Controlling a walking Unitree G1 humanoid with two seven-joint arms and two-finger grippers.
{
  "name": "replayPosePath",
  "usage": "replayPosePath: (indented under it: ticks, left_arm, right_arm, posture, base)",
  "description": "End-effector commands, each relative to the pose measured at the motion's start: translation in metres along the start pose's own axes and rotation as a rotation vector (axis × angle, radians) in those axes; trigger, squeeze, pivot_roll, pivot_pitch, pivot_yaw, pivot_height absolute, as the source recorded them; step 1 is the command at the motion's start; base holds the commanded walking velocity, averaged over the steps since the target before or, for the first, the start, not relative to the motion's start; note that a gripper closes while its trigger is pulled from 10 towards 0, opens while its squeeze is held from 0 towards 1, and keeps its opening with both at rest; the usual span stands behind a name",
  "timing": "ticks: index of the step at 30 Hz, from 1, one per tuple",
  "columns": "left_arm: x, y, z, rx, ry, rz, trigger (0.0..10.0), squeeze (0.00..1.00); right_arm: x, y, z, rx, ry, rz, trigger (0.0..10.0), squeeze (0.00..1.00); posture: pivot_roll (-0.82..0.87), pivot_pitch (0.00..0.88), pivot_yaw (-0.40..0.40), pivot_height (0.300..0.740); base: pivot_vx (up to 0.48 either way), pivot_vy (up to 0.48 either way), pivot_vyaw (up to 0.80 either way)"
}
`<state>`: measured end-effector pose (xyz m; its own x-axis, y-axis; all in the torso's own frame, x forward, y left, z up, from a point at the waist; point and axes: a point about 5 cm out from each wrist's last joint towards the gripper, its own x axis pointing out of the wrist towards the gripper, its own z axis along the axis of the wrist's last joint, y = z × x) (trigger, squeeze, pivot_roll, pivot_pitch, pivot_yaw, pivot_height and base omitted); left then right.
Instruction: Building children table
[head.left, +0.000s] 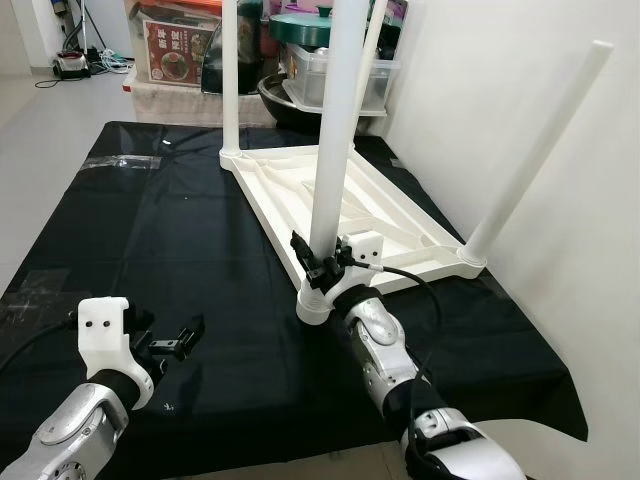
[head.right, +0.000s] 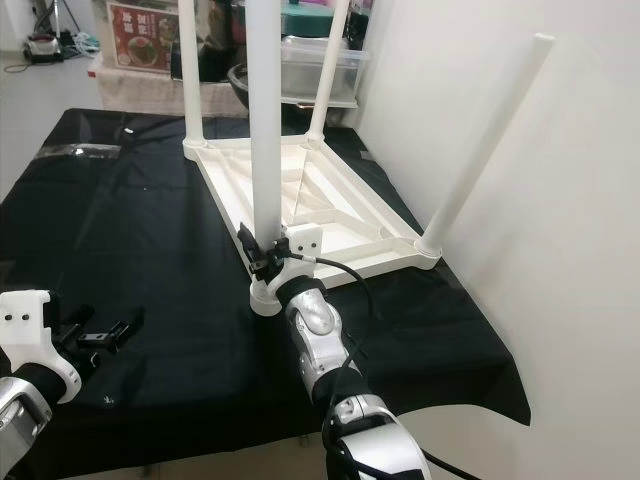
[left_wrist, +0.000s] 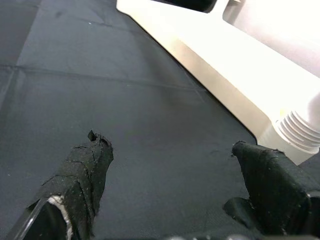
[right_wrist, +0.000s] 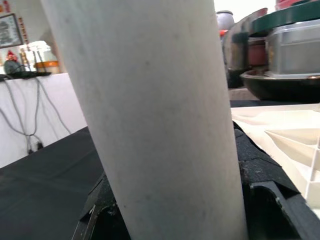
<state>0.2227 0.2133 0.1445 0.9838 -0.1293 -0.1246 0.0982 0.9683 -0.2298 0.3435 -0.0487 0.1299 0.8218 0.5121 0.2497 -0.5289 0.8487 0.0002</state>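
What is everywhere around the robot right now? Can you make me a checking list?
Surface: black cloth covers it.
Job's things: white tabletop lies upside down; four white legs stand at its corners, near leg not yet seated in its socket.
Clutter: nothing seen.
Grippers: right gripper shut on the near leg; left gripper open over the cloth.
Cables: black cable on the right wrist.
Surroundings: white wall, pots and boxes behind.

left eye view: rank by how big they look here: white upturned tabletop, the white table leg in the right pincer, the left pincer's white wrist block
1. White upturned plastic tabletop
2. White round table leg clamped in the right pincer; nearness enlarges it, so its gap to the tabletop is unsure
3. White wrist block behind the open left pincer
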Motion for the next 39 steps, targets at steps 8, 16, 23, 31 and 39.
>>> replayPosePath:
  ticks: [8,16,23,31,39]
  left_arm:
    - [0.002,0.001,-0.004,-0.029,0.013,-0.005,10.0,0.0]
    - [0.006,0.002,0.0,-0.021,0.01,-0.015,10.0,0.0]
    - [0.006,0.002,-0.001,-0.015,0.015,-0.014,10.0,0.0]
    - [0.007,0.002,-0.002,-0.007,0.011,-0.004,10.0,0.0]
    - [0.006,0.002,0.0,0.0,0.011,0.002,10.0,0.0]
  right_arm:
    - [-0.011,0.015,-0.034,0.365,0.242,-0.011,10.0,0.0]
    - [-0.003,0.032,-0.028,0.451,0.225,0.011,10.0,0.0]
    - [-0.01,0.035,-0.031,0.39,0.243,0.069,10.0,0.0]
    - [-0.026,-0.026,-0.046,0.156,0.416,-0.472,10.0,0.0]
    - [-0.042,-0.032,-0.053,0.129,0.474,-0.715,10.0,0.0]
  posture:
    - [0.16,0.0,-0.118,0.74]
    - [0.17,0.0,-0.115,0.74]
    - [0.17,0.0,-0.118,0.74]
    - [0.17,0.0,-0.122,0.74]
    - [0.18,0.0,-0.114,0.74]
  base:
    - [0.0,0.0,0.0]
    - [0.0,0.0,0.0]
    - [0.0,0.0,0.0]
    - [0.0,0.0,0.0]
    - [0.0,0.0,0.0]
